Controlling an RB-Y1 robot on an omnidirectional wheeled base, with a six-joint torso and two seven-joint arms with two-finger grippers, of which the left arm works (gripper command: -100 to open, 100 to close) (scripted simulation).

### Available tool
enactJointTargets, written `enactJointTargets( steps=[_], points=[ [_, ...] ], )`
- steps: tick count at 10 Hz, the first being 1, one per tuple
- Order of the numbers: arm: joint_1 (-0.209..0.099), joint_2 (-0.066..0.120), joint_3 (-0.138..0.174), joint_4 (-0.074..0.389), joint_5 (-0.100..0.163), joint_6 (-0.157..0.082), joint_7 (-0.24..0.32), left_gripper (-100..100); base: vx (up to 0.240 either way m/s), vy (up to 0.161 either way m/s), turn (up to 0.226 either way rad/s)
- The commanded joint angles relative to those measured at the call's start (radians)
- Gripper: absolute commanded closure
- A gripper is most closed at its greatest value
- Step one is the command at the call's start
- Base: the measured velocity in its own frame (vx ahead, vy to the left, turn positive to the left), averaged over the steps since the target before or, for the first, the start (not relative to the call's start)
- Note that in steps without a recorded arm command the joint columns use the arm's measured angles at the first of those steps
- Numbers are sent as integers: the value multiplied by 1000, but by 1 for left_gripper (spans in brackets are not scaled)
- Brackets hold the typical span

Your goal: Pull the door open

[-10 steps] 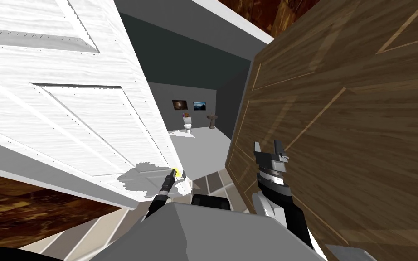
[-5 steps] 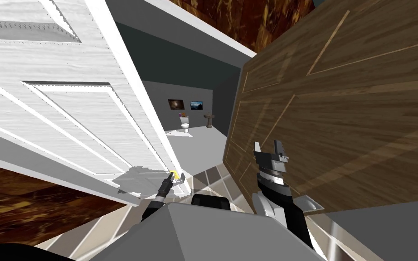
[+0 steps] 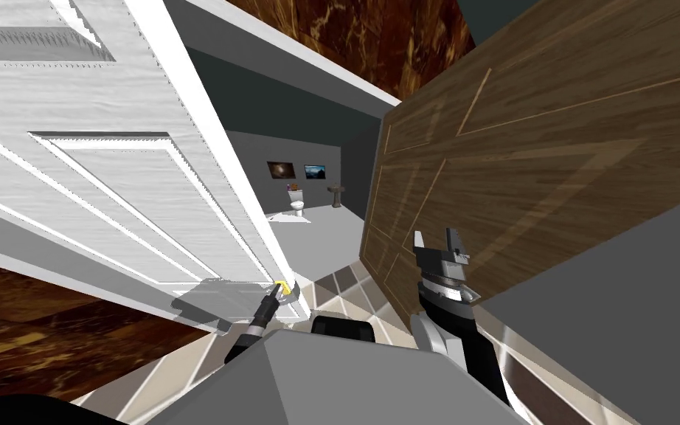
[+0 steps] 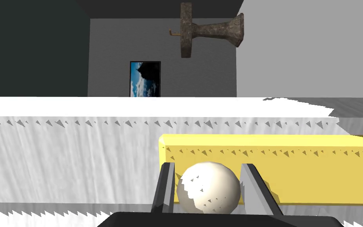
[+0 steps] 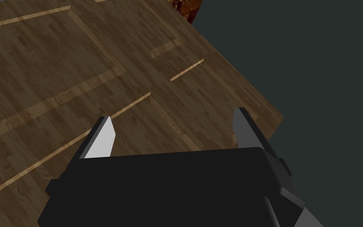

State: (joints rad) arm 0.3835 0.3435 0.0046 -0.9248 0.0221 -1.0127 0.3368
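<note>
As its wrist view shows, left claw [image 4: 208,167] clamps the knob [image 4: 208,190].

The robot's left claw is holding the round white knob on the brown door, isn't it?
Not quite. The left claw does hold the round white knob, but that knob is on the white door, not the brown door. The left wrist view shows it.
</note>
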Motion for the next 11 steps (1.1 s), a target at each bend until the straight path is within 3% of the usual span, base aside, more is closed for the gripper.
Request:
enactJointTargets(
  steps=[1,6,7,11],
  points=[
    [7,10,-6,10,-4,-20,9,100,-238,29,-130],
    [19,47,-23,46,-15,-92,40,100,-234,44,-151],
    [19,41,-23,42,-15,-79,35,100,-103,19,-27],
    [-66,34,-44,100,20,-47,11,100,-177,41,-123]
  ],
)
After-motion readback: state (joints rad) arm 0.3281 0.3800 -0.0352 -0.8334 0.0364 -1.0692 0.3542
